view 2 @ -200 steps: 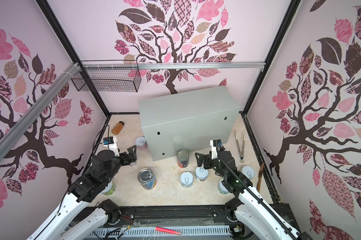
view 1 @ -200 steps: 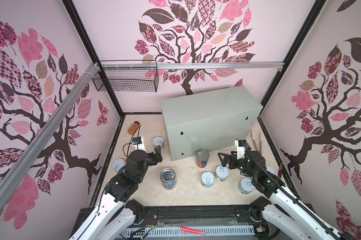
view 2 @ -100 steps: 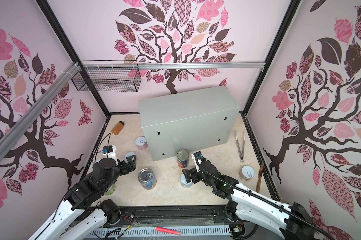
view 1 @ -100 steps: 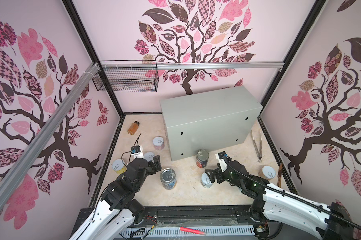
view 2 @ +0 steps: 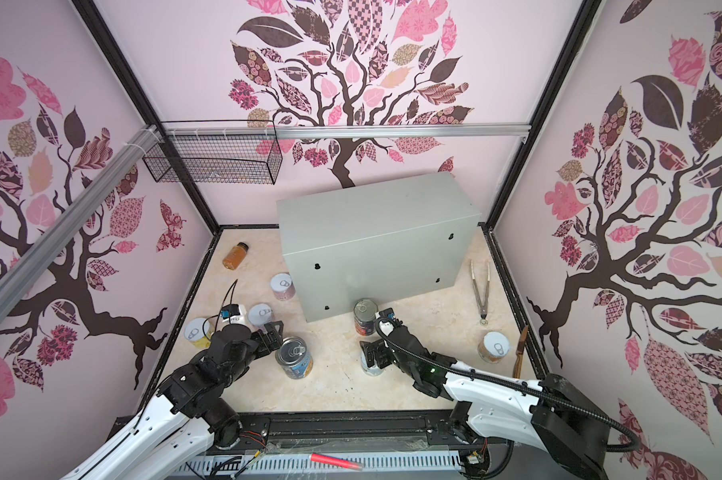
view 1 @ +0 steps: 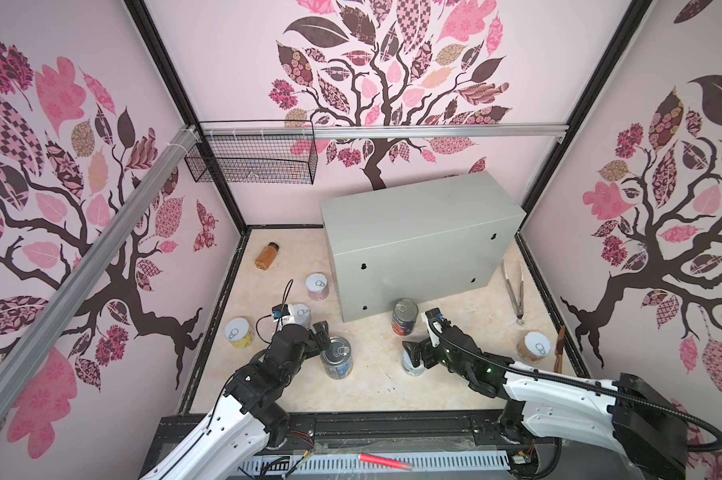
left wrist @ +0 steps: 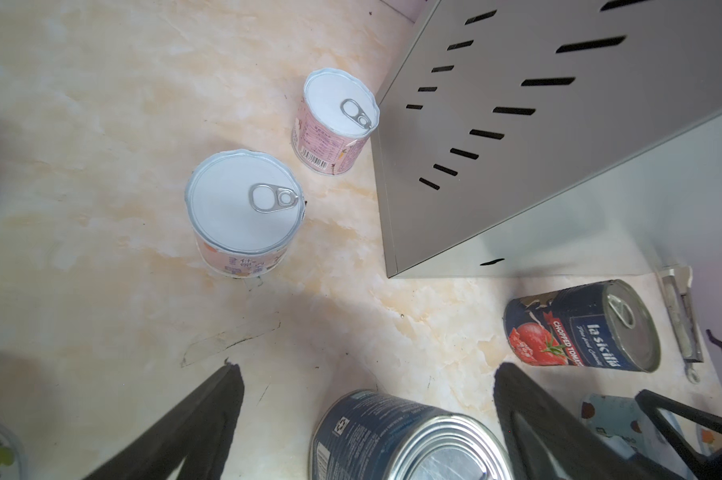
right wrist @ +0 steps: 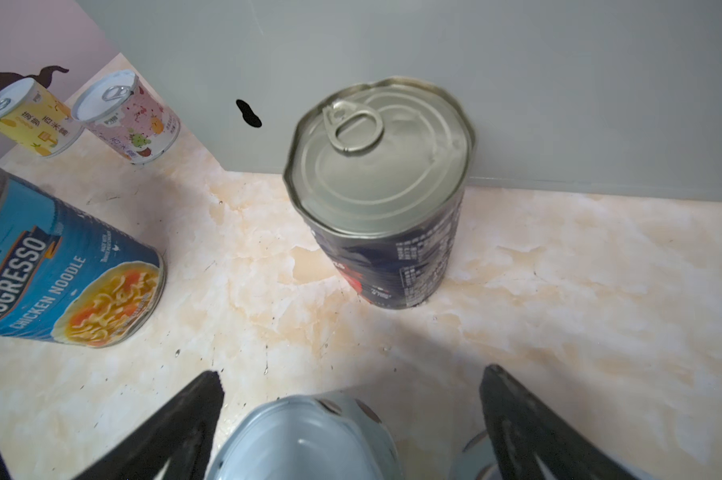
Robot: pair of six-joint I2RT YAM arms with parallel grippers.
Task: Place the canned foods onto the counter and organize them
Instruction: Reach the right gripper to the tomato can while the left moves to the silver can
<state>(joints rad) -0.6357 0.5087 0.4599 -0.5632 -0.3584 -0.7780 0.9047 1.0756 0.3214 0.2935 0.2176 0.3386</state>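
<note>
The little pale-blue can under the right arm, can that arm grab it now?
Probably yes. The right gripper is open, and the pale-blue can sits between its fingers with nothing on top of it. The tomato can stands clear, farther ahead.

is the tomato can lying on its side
No, the tomato can stands upright with its pull-tab lid facing up, just in front of the counter.

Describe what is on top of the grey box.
Nothing: the box is bare on top in both top views. The tomato can and blue can stand on the floor. The floor behind the box is hidden.
</note>
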